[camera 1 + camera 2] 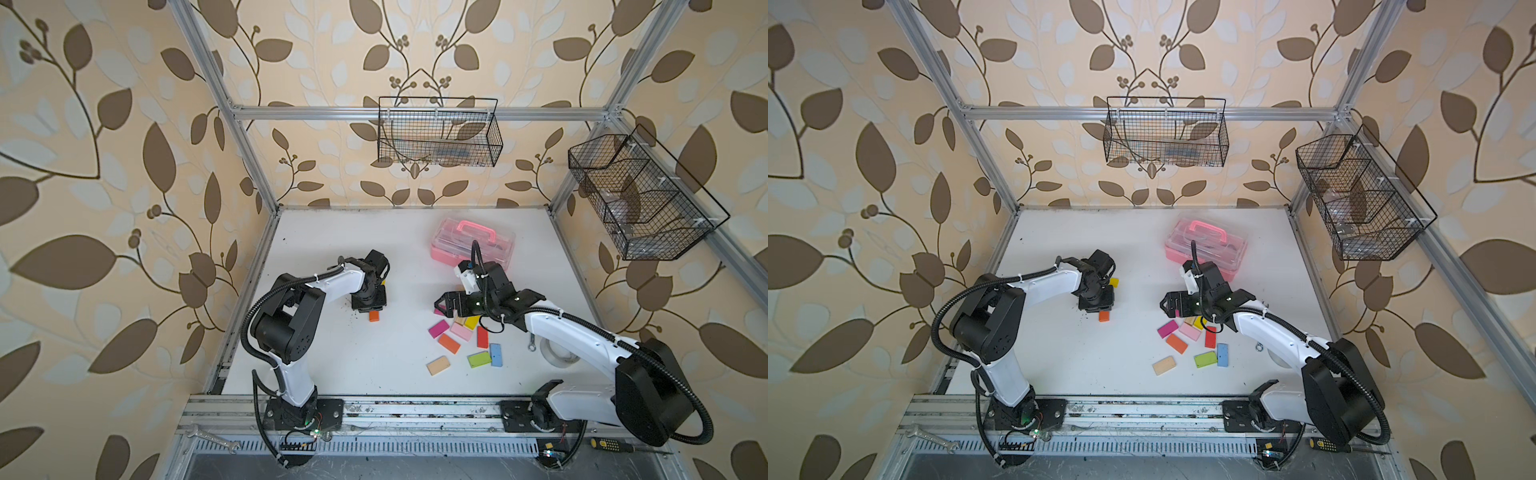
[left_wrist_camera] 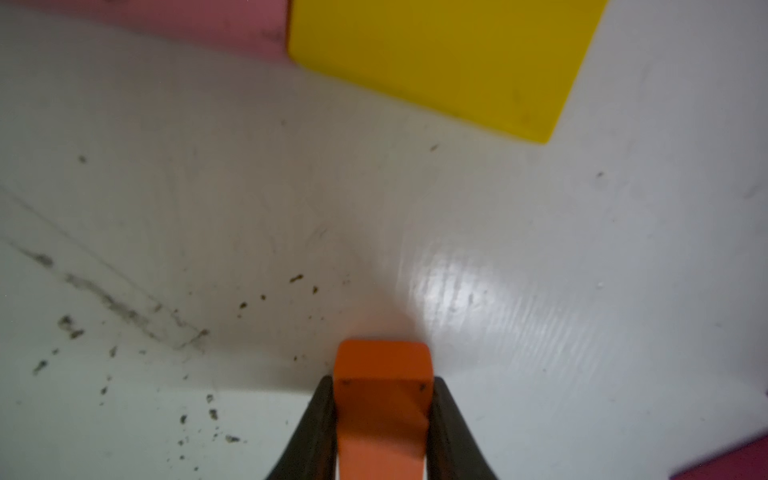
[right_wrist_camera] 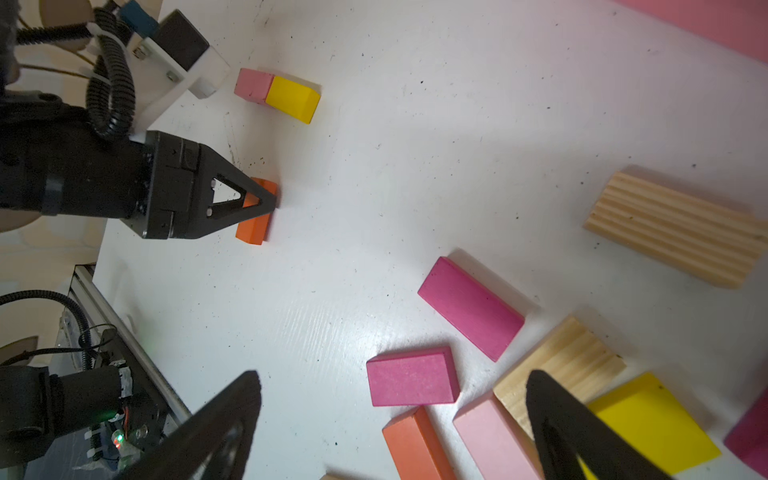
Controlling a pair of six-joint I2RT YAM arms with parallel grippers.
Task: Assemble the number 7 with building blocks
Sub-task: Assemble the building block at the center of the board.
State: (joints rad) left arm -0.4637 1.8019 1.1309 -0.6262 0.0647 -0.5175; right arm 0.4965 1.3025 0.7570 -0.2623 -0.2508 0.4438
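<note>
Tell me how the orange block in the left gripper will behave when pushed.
Probably rigid: the orange block shows crisp edges in the left gripper. Flat-sided, it should slide rather than roll. Its smooth paint and the glossy table suggest little friction.

Case behind block pile — two-block bar left of it.

Glossy white tabletop; ribbed bare-wood block; matt orange block.
</note>
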